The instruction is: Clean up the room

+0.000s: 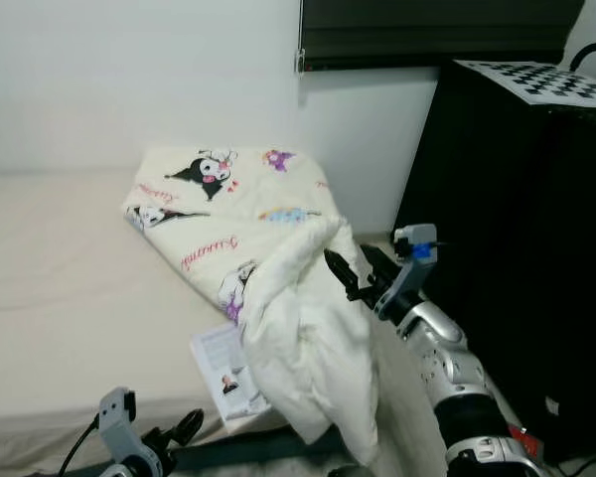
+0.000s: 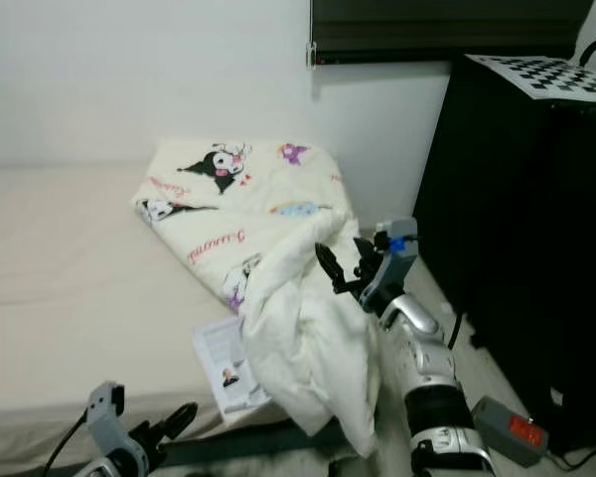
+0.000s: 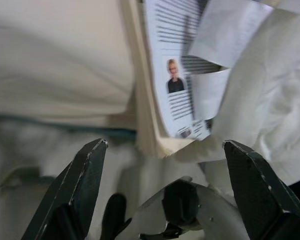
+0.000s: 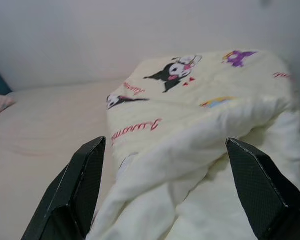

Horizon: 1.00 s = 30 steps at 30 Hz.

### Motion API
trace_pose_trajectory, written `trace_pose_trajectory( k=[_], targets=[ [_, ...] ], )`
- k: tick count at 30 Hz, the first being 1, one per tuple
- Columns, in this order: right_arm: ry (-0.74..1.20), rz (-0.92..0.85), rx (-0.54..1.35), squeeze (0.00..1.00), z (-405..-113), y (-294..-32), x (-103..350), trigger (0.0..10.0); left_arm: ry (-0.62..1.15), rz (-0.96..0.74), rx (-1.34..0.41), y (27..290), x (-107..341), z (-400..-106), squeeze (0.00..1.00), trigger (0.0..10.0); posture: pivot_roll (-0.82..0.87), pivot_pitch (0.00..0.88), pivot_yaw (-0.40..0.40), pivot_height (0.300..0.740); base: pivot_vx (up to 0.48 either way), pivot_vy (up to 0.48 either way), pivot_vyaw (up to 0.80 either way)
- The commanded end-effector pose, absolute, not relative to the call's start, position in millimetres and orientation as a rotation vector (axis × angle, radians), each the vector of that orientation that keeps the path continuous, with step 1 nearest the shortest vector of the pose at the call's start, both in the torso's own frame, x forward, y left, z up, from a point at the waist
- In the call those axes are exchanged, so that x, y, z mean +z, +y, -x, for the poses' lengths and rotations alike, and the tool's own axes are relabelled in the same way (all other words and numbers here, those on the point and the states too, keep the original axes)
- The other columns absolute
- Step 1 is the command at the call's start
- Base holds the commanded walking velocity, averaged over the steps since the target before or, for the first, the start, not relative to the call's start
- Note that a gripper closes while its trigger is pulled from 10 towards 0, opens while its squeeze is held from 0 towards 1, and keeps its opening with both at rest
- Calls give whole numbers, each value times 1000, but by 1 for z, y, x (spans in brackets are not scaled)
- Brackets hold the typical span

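Reaching toward the blanket (image 1: 268,238) spilling off the bed (image 1: 60,278), we see the right gripper (image 1: 350,278), jaws spread, readying a grasp; the left gripper (image 1: 169,435), jaws spread, faces the leaflet (image 1: 228,373).

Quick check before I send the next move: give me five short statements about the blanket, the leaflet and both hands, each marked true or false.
1. The cream cartoon-print blanket lies on the bed, part of it hanging over the edge. True.
2. The right hand is raised beside the blanket's hanging fold, fingers open. True.
3. The right hand is shut on the blanket. False: in the right wrist view its fingers stand wide apart with nothing between them.
4. A printed leaflet lies near the bed's edge, partly under the blanket. True.
5. The left hand holds the leaflet. False: it is low by the bed's edge, open and empty, the leaflet ahead of it.
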State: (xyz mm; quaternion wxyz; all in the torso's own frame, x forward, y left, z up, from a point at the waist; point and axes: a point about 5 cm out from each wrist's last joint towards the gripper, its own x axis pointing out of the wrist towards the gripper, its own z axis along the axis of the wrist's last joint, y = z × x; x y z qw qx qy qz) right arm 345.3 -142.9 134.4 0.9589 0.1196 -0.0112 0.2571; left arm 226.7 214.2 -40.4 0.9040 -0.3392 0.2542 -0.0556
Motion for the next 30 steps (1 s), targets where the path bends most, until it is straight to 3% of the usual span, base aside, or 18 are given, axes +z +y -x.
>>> trace_pose_trajectory(
  k=[1, 10, 17, 23, 30],
  targets=[
    [-14, -263, 532, 0, -343, -140, 133, 10000, 488, 735, -155, 211, -34, -234, 0, 10000, -115, 0, -26, 580, 0, 0, 0],
    [-15, -266, 517, 0, -341, -142, 134, 10000, 460, 743, -230, 200, -26, -247, 0, 10000, -121, 7, -14, 535, 0, 0, 0],
    [-17, -264, 489, 0, -339, -147, 134, 10000, 471, 723, -174, 203, -29, -244, 0, 10000, -124, 13, -11, 510, 0, 0, 0],
    [-19, -263, 485, 0, -339, -148, 136, 10000, 425, 793, -85, 216, -26, -245, 0, 10000, -119, 21, -16, 480, 0, 0, 0],
    [-38, -284, 488, 0, -338, -147, 138, 10000, 414, 896, -117, 209, -25, -247, 0, 10000, -119, 25, -17, 475, 0, 0, 0]
  ],
)
